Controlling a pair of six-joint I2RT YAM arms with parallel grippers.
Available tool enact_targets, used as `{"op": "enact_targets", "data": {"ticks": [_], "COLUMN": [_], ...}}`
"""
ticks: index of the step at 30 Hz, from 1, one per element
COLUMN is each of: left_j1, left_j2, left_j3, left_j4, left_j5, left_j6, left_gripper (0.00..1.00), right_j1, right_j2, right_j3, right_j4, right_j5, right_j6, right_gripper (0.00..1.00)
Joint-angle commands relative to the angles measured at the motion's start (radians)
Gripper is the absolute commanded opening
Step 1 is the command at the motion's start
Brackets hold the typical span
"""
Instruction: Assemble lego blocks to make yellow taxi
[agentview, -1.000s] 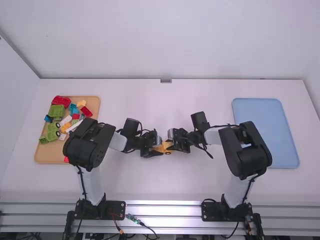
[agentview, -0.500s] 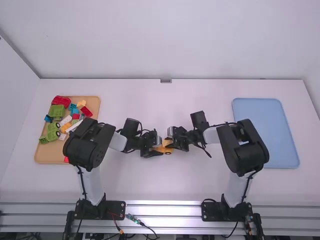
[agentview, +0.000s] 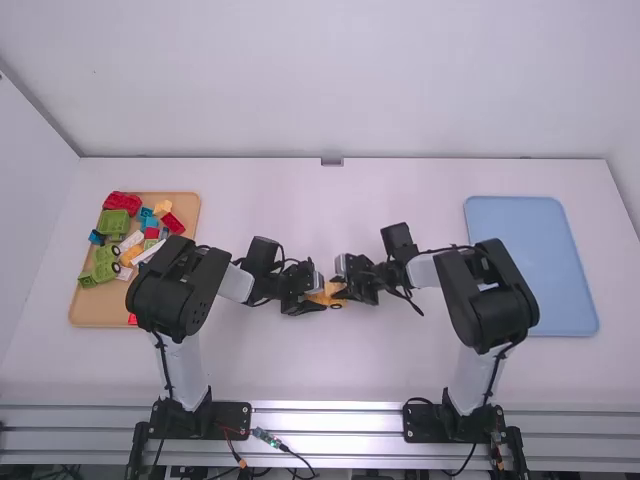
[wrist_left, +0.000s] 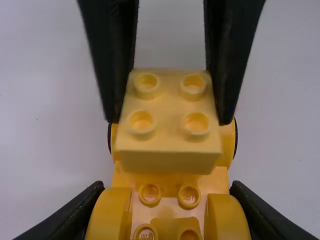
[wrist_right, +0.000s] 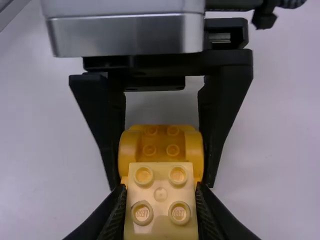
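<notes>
In the high view, my left gripper (agentview: 314, 300) and right gripper (agentview: 348, 282) meet at mid-table around an orange-yellow car base (agentview: 334, 300). The left wrist view has my left gripper (wrist_left: 167, 212) shut on the studded base (wrist_left: 170, 192), gripping its sides. A paler yellow 2x2-stud brick (wrist_left: 169, 122) sits over one part of that base, stud side up. My right gripper (wrist_right: 160, 197) is shut on this brick (wrist_right: 161, 200) in the right wrist view, with the base (wrist_right: 161, 142) beyond it. Whether brick and base touch cannot be told.
At the far left, a tan tray (agentview: 100, 312) holds red, green, blue, white and yellow pieces, partly under the left arm. A light blue tray (agentview: 530, 240) lies on the right, its near side close to the right arm.
My right gripper has shifted slightly left, toward the left gripper, and the right forearm moved left with it. The left arm has stayed in place.
</notes>
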Motion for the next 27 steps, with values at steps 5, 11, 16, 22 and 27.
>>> {"op": "enact_targets", "data": {"ticks": [5,11,16,22,27], "left_j1": [-0.003,-0.003,-0.003,0.001,-0.003], "left_j2": [0.018,0.018,0.018,0.018,0.018], "left_j3": [-0.029,-0.029,-0.028,-0.029,-0.027], "left_j4": [-0.019,-0.017,-0.018,-0.017,-0.017], "left_j5": [-0.128,-0.128,-0.128,-0.131,-0.128], "left_j6": [0.023,0.023,0.023,0.023,0.023], "left_gripper": [0.18,0.19,0.19,0.19,0.19], "right_j1": [-0.003,0.007,0.007,0.01,0.021], "right_j2": [-0.082,-0.051,-0.03,-0.03,-0.027], "right_j3": [0.006,-0.018,-0.021,-0.021,-0.021], "right_j4": [-0.086,-0.02,0.005,-0.011,-0.024], "right_j5": [0.058,0.066,0.065,0.087,0.089], "right_j6": [-0.076,-0.068,-0.019,-0.018,-0.024], "right_gripper": [0.2,0.18,0.18,0.18,0.17]}}
